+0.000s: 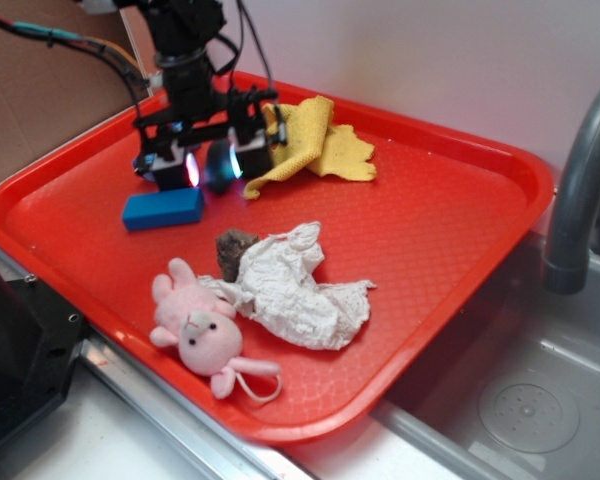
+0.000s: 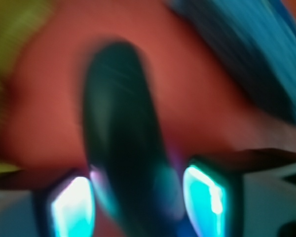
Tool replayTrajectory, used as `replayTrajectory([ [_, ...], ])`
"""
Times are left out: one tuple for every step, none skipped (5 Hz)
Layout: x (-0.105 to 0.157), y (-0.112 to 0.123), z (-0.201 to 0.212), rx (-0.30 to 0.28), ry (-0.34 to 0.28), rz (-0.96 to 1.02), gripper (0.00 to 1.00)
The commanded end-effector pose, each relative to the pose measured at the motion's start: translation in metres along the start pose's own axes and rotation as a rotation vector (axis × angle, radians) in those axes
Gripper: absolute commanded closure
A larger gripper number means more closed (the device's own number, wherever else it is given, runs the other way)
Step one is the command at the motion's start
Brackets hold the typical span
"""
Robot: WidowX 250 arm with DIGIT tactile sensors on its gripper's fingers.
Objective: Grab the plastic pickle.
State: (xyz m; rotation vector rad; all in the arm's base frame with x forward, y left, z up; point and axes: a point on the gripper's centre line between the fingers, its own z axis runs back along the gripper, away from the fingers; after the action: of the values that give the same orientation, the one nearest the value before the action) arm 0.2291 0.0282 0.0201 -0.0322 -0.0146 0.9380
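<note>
The plastic pickle (image 1: 218,172) is a dark teal-green oval lying on the red tray (image 1: 430,210) at the back left. My gripper (image 1: 215,170) is lowered over it with one finger on each side. In the blurred wrist view the pickle (image 2: 118,123) runs up from between the two glowing pads (image 2: 71,210). The left pad sits right next to it and the right pad shows a small gap. The jaws stand open around the pickle, not clamped.
A blue block (image 1: 163,208) lies just in front-left of the gripper, and shows in the wrist view (image 2: 251,54). A yellow cloth (image 1: 315,145) lies to the right. A brown lump (image 1: 235,250), crumpled white paper (image 1: 290,285) and a pink bunny (image 1: 200,330) lie nearer. A sink with a faucet (image 1: 580,180) is at the right.
</note>
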Motion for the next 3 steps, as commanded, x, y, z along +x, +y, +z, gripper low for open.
replayTrajectory([
  [0.001, 0.015, 0.074, -0.038, -0.12, -0.255, 1.0],
  [-0.009, 0.018, 0.123, -0.078, -0.139, -0.452, 1.0],
  [-0.025, 0.025, 0.174, -0.026, -0.123, -0.682, 1.0],
])
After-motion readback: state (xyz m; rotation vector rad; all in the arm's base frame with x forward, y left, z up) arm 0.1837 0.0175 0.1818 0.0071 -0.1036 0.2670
